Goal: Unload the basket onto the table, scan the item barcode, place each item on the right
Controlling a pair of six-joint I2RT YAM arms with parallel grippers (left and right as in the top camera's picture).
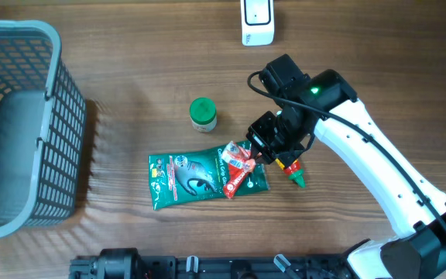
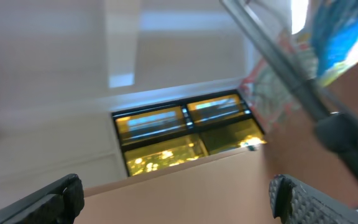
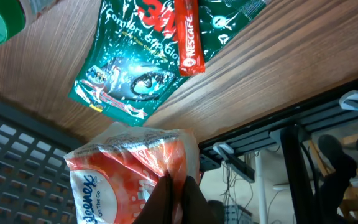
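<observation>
Right arm (image 1: pixel 378 167) is reaching in from the near right corner, and its jaws are clenched on the tissue pack (image 3: pixel 126 171), pinching the crinkled wrapper at one end; the dark fingers (image 3: pixel 166 199) meet tight on the plastic with no gap between them, so the orange-and-white pack sticks straight out from the tips; from overhead, the pack sits over the right end of the green packet (image 1: pixel 200 177), just beside the red sachet (image 1: pixel 242 177) lying across that packet; whether the pack is lifted or brushing the packet, I cannot tell; a small red and green thing (image 1: pixel 294 173) lies on the desk (image 1: pixel 130 70) just right of the jaws; the green-lidded jar (image 1: pixel 203 113) stands upright a little beyond the packet, apart from it; the white scanner (image 1: pixel 258 22) is at the far edge of the desk, well apart from the held pack; the grey basket (image 1: pixel 53 116) stands at the left side; over on the left wrist view, the left jaws are spread wide with nothing between the fingertips (image 2: pixel 61 196), and the background there is a blur.
</observation>
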